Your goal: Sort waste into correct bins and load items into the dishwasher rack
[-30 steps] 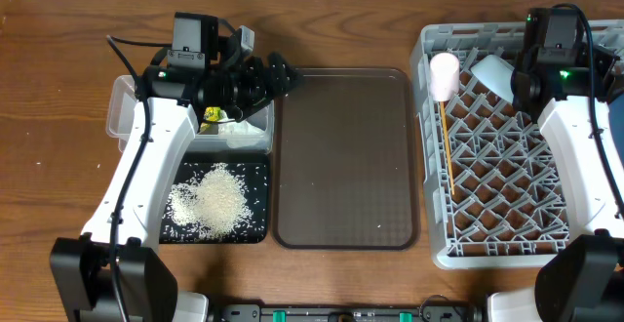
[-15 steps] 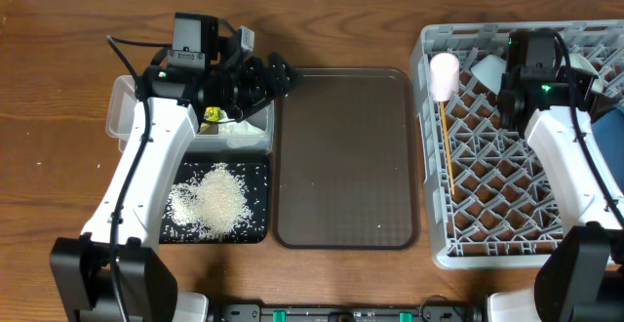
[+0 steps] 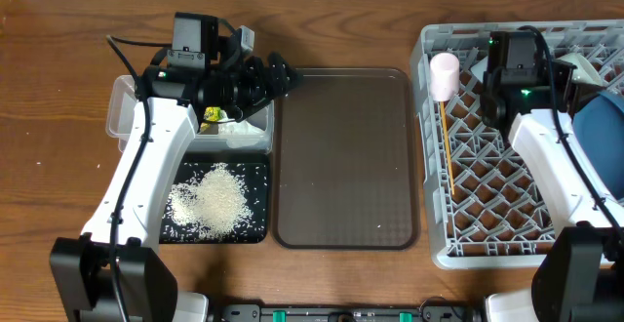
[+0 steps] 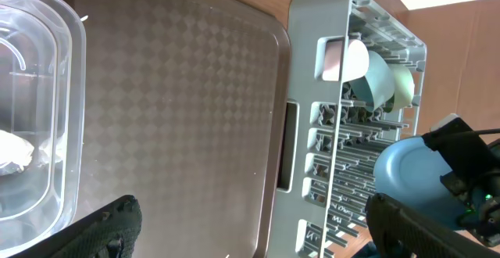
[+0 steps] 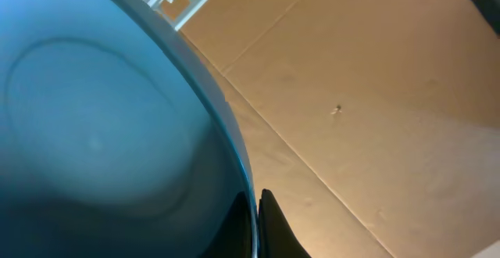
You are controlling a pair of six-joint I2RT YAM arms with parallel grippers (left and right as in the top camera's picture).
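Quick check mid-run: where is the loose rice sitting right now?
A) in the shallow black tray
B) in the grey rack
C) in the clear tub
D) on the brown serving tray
A: the overhead view shows the white rice heaped in the shallow black tray at the table's front left.

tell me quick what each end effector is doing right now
Left end effector: open, holding nothing.
Right end effector: closed on the rim of the dark-blue plate.
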